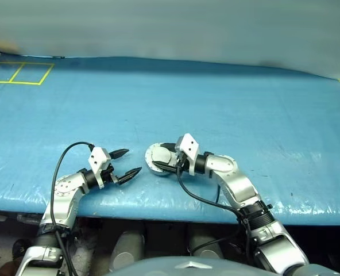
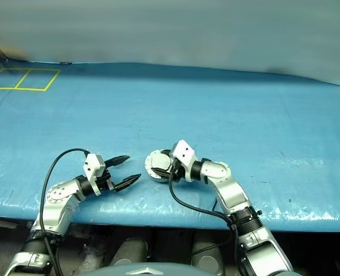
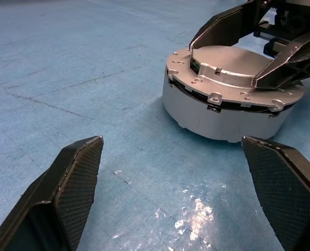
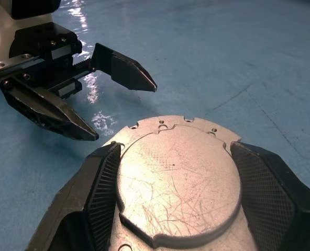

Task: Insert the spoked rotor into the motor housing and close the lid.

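Evidently the lid (image 3: pixel 233 70) already sits on the motor housing (image 3: pixel 218 117) (plain face up). The right end effector (image 4: pixel 170 193) straddles it, contact unclear; the left end effector (image 1: pixel 126 163) is released, so pressing down looks next.

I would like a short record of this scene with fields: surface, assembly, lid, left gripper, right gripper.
surface: blue table cover
assembly: round silver metal motor housing standing on the cover
lid: plain light-grey round lid with small studs, seated on top of the housing
left gripper: left gripper open, beside the housing, apart from it
right gripper: right gripper with its black fingers on both sides of the lid's raised centre
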